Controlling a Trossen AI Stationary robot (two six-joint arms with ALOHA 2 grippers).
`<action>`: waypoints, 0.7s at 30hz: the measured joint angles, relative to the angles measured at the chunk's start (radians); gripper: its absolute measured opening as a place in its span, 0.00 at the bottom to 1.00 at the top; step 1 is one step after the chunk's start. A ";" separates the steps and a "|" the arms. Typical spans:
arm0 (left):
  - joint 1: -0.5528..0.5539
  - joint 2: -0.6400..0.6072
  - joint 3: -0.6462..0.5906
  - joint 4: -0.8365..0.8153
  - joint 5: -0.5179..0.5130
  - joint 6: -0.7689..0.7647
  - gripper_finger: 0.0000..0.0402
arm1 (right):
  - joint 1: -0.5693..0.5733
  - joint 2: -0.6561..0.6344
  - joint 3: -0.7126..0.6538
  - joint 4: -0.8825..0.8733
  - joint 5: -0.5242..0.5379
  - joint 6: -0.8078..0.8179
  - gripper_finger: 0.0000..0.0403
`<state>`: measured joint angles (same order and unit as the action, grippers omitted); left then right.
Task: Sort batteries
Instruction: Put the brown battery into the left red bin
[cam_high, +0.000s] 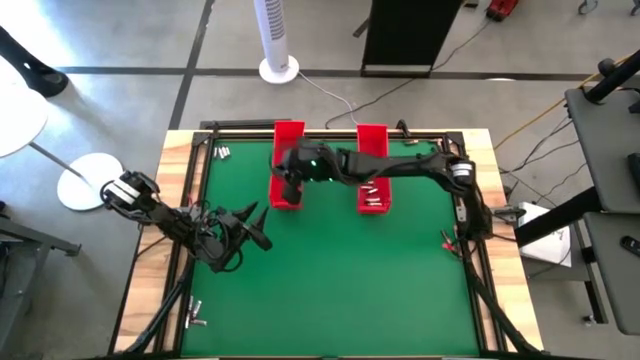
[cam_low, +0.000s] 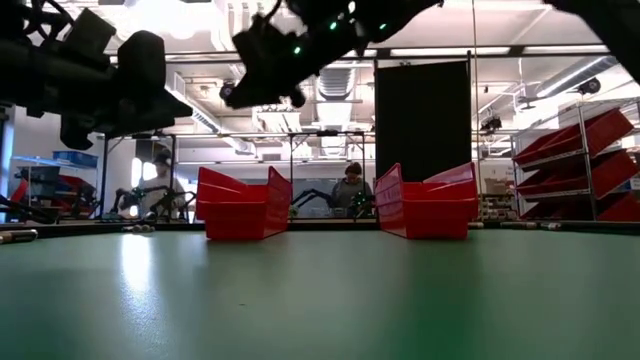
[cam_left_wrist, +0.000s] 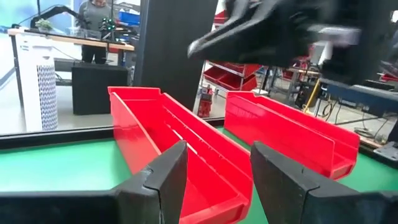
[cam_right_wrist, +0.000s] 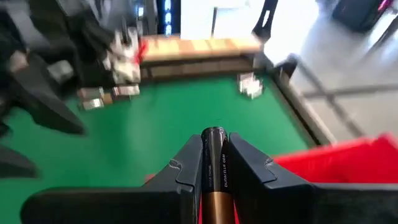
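A battery (cam_right_wrist: 213, 168) sits pinched between the right gripper's (cam_right_wrist: 213, 163) fingers, above the left red tray (cam_high: 287, 160) near the tabletop's far edge. Released off-centre, it could bounce out past the rim. The left gripper (cam_left_wrist: 217, 180), fingers spread and empty, hovers toward the tabletop's left edge.

Green table (cam_high: 330, 280); red trays (cam_high: 287, 160); batteries (cam_high: 220, 152)

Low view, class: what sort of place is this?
Probably a robotics lab or workshop: red storage bins on wall racks, other robot arms on benches, and a person working behind the green table.
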<state>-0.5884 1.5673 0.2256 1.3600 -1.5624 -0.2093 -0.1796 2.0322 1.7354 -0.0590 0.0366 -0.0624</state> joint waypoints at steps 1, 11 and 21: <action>0.000 0.000 0.000 0.000 0.002 0.005 0.39 | -0.013 0.024 0.025 -0.032 -0.025 0.004 0.12; -0.011 0.000 0.000 -0.039 0.018 0.018 0.39 | -0.038 0.284 0.352 -0.355 -0.064 0.013 0.12; -0.015 -0.009 0.000 -0.015 0.017 0.115 0.39 | -0.039 0.370 0.473 -0.513 -0.063 0.053 0.12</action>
<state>-0.6033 1.5582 0.2256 1.3453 -1.5452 -0.0939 -0.2186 2.4020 2.2082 -0.5724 -0.0265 -0.0093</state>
